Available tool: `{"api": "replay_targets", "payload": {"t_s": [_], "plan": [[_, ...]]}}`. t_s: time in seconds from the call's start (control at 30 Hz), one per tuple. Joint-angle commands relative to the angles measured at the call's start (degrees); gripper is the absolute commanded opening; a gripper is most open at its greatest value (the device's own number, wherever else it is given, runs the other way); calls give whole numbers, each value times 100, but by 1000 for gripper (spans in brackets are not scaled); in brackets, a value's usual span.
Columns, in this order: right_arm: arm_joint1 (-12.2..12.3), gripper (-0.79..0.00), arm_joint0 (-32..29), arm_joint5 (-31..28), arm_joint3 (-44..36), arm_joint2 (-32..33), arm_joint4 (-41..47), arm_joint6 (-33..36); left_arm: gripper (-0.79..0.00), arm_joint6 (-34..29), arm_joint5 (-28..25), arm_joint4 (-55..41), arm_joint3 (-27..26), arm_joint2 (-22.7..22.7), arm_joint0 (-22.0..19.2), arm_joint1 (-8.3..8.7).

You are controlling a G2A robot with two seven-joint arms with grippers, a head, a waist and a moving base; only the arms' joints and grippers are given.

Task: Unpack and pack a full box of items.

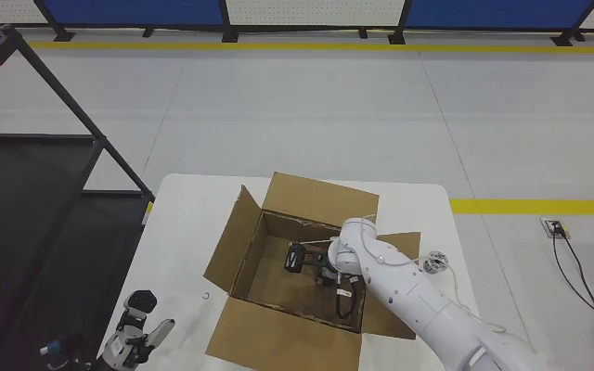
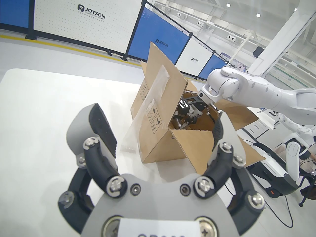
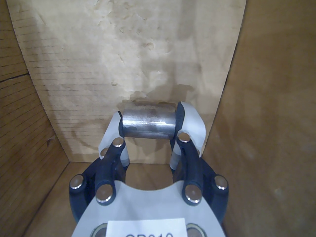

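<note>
The right gripper (image 3: 149,124) sits inside the cardboard box (image 3: 123,38), its fingers clamped on the flat ends of a short metal cylinder (image 3: 148,123). The cylinder lies crosswise between the pads, with cardboard faces just beyond it and close on both sides. The left gripper (image 2: 161,127) hangs over the white table (image 2: 49,99), jaws spread wide with nothing between them. The box stands ahead of it, apart from the fingers, flaps up, with a clear plastic bag (image 2: 148,99) leaning on its near outer side.
</note>
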Motion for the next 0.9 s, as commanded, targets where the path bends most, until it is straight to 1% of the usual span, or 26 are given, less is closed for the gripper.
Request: {"api": "replay_targets", "payload": {"t_s": [0.0, 0.13, 0.23, 0.33, 0.4, 0.5, 0.63, 0.67, 0.87], "plan": [[2, -634, 0, -41, -29, 13, -25, -62, 0, 1, 9, 10, -1, 4, 0, 1], [54, -785, -47, -170, -295, 79, -148, -223, 0, 8, 26, 35, -17, 23, -5, 2], [137, -785, -131, -318, -654, 168, -248, -317, 0, 6, 34, 47, -43, 29, -6, 4], [280, -785, -324, -355, -1272, 317, -441, -282, 0, 5, 40, 57, -71, 41, -2, 6], [401, -785, -533, -341, -1844, 449, -594, -181, 0, 5, 41, 58, -78, 49, -1, 7], [643, -785, -1029, -205, -3017, 779, -926, 28, 0, 8, 35, 66, -90, 63, -8, 9], [924, -785, -1747, -136, -4315, 1282, -1321, 54, 0, 17, 24, 89, -108, 81, -16, 12], [958, -785, -1853, -55, -4458, 1357, -1419, 90, 0, 22, 19, 86, -107, 85, -16, 12], [958, -785, -1853, -55, -4458, 1357, -1419, 90, 0, 52, -18, 101, -62, 69, -29, 20]]}}
